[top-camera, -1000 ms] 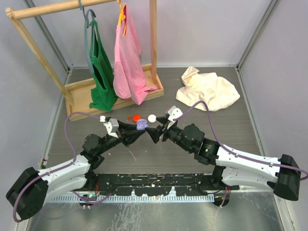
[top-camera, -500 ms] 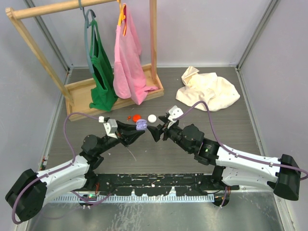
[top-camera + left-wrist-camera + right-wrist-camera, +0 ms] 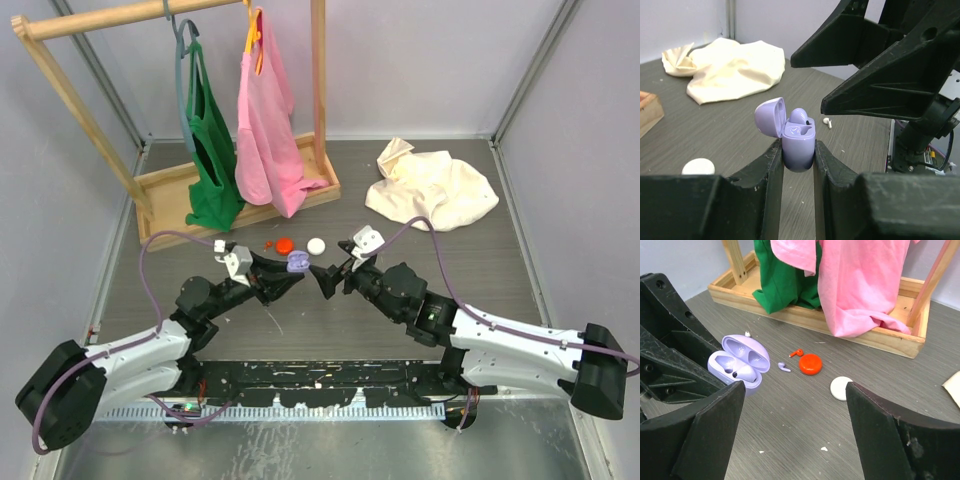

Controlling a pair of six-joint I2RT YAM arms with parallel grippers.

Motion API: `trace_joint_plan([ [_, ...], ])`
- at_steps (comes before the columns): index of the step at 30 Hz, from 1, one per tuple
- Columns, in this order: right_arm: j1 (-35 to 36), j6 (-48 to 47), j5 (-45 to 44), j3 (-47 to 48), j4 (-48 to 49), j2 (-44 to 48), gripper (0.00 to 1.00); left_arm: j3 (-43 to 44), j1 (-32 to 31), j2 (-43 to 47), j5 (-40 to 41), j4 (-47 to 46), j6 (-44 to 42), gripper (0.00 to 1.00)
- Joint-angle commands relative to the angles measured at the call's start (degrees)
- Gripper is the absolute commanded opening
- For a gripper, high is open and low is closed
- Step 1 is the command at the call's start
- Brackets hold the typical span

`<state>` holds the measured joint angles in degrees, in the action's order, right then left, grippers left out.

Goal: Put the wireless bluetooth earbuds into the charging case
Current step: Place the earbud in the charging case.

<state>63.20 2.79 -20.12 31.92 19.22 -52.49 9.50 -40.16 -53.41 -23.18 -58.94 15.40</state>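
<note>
Backing slightly toward 5 o'clock from the open lilac charging case [image 3: 798, 145], pinched upright by the left fingers [image 3: 771, 170], the right fingers [image 3: 715, 425] hang spread and empty, so one bud looks seated; the loose lilac earbud [image 3: 784, 367] on the desk [image 3: 805, 410], at the case's 3 o'clock in the right wrist view, is probably next.

The left arm [image 3: 130, 355] and right arm [image 3: 500, 335] are extended forward and inward, tips nearly meeting. The left end effector [image 3: 292, 270] is clamped on a lilac charging case [image 3: 799, 142]; the right end effector [image 3: 326, 281] is shown with fingers [image 3: 705, 430] spread wide.
</note>
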Motion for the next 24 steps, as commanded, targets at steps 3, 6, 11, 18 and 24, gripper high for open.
trace_joint_plan([
  [3,0.1,-5.0,-2.7,-1.4,6.6,-1.9,0.86,1.7,0.2,-3.4,-0.1,-5.0,-0.9,0.00],
  [6,0.1,-4.2,0.2,1.4,-0.3,-1.9,0.92,1.7,0.9,-5.0,-0.3,-5.4,-0.3,0.00],
  [11,-2.9,-3.9,8.4,1.1,-2.1,-0.3,0.91,1.8,3.2,-6.2,-2.4,-5.9,0.9,0.00],
  [18,-17.6,3.6,33.0,-2.3,3.5,3.7,0.88,2.2,5.5,-7.2,-5.9,-8.3,3.8,0.01],
  [24,-22.5,8.9,46.6,-7.0,16.0,2.1,0.85,3.1,5.6,-8.9,-9.6,-13.6,7.9,0.00],
])
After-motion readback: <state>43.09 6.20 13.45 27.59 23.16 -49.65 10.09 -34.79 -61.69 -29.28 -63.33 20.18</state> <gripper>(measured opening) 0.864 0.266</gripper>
